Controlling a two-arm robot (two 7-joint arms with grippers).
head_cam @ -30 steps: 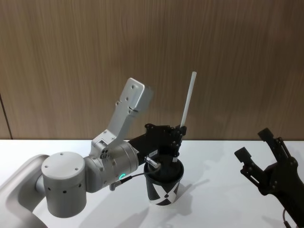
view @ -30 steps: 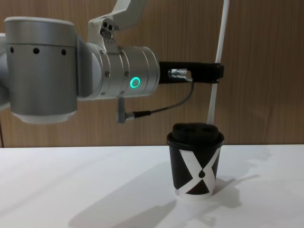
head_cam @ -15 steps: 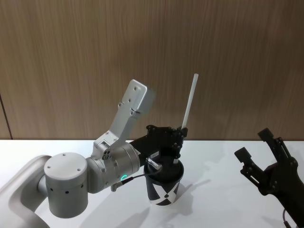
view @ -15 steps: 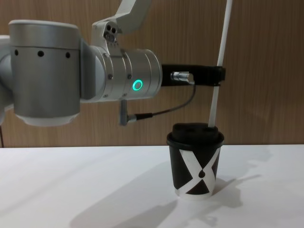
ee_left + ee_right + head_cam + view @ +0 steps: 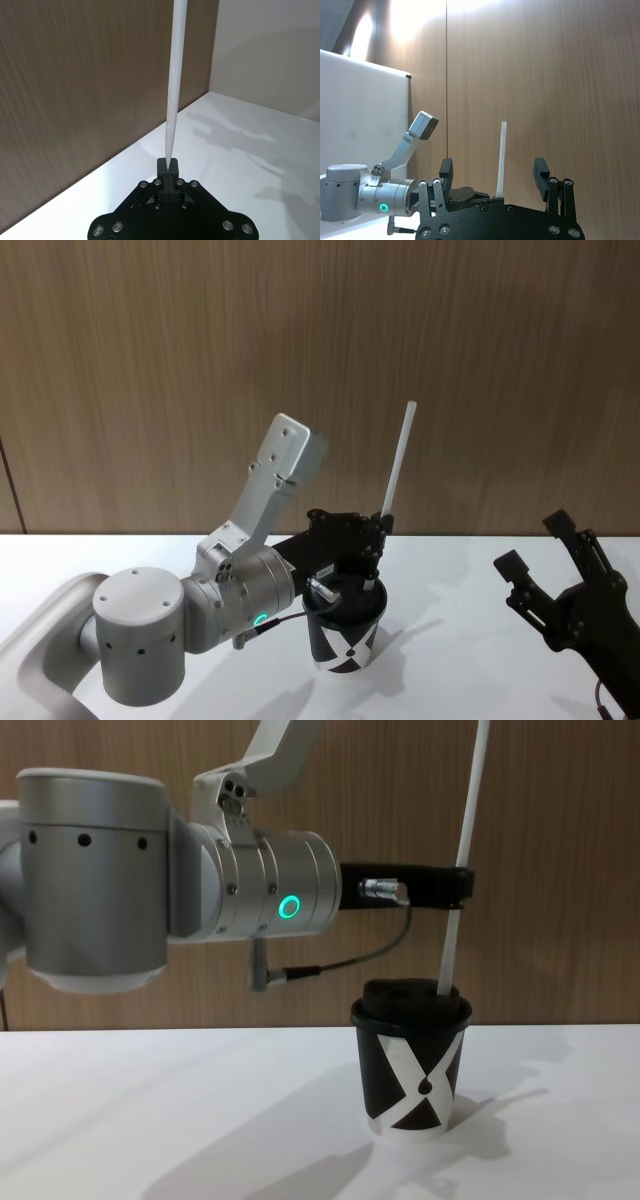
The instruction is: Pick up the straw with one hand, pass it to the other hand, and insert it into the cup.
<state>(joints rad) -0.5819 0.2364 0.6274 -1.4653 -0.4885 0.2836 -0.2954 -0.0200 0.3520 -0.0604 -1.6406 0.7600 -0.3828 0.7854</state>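
One gripper is at work: we see the left gripper (image 5: pixel 458 888), on the silver arm (image 5: pixel 270 885) with the green light ring, clamped on the straw (image 5: pixel 462 860) directly above the cup (image 5: pixel 410 1065), which stands on the white table (image 5: pixel 200 1100). The straw leans slightly, and its lower end meets the black domed lid (image 5: pixel 410 995), apparently entering the opening, though we cannot confirm this. The right gripper (image 5: pixel 545 560) hangs well apart from the cup, its fingers (image 5: pixel 541 175) spread and holding nothing.
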